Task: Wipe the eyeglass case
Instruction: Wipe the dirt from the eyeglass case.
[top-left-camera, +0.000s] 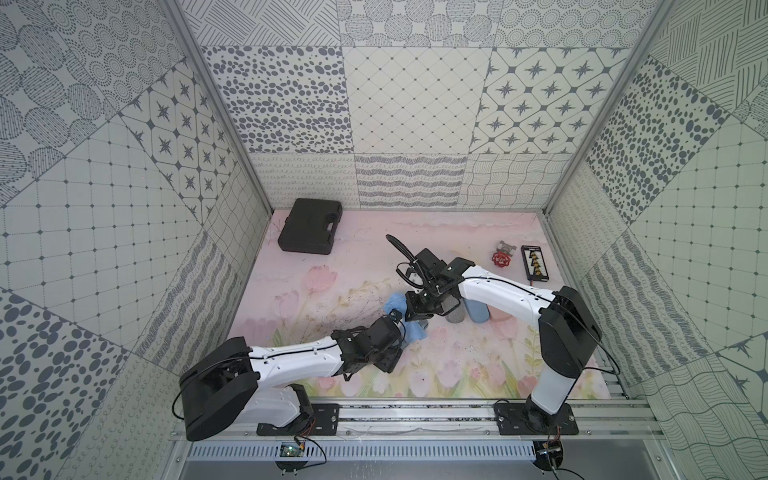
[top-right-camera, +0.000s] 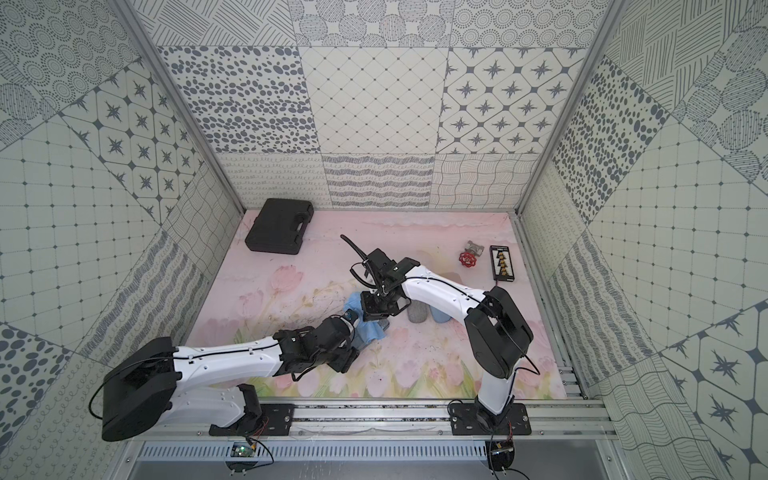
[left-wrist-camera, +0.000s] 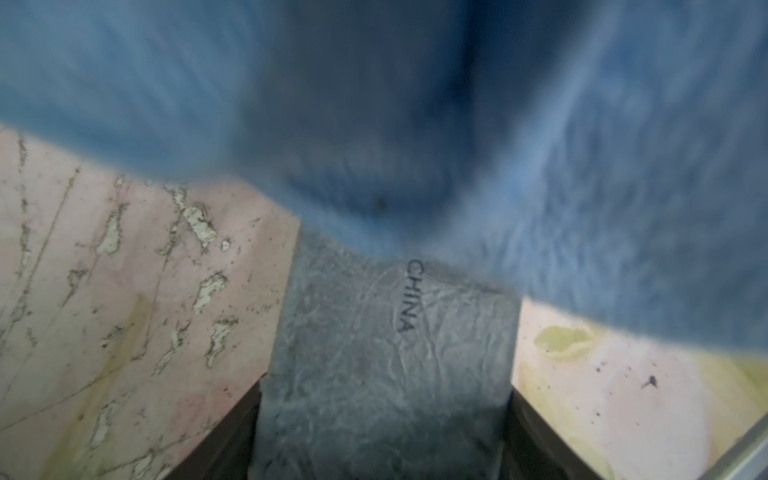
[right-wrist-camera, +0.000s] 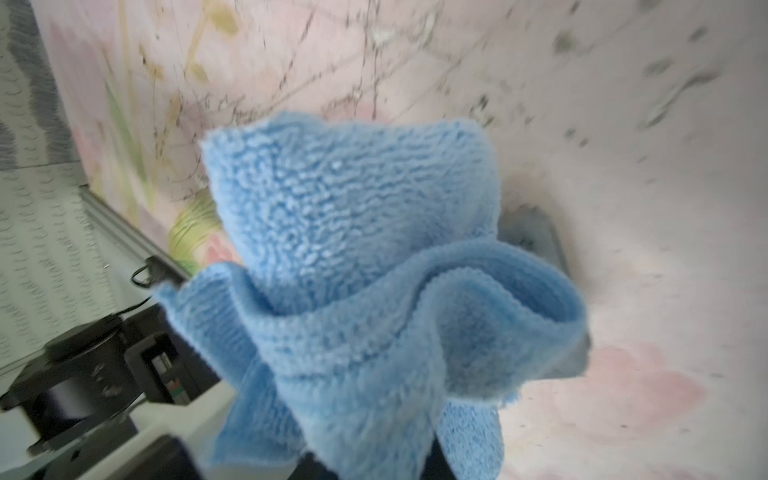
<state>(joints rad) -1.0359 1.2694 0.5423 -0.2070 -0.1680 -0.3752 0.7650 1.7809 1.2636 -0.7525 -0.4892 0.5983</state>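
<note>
The left gripper (top-left-camera: 397, 321) has its fingers clamped on the two long sides of the grey, creased leather-look eyeglass case (left-wrist-camera: 386, 353). The case sits at mid-table over the pink floral mat (left-wrist-camera: 124, 291); whether lifted or resting cannot be told. The light blue microfibre cloth (right-wrist-camera: 353, 249) drapes over its far end. The right gripper (top-left-camera: 415, 316) has its fingers pressed together, pinching a bunch of that cloth. Assessment: the case appears light, stiff-shelled and somewhat slick. A side grip near one end leaves the remainder free for wiping.

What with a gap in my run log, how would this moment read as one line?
left fingers: shut on case | right fingers: shut on cloth | cloth: over case end | step: wiping
</note>
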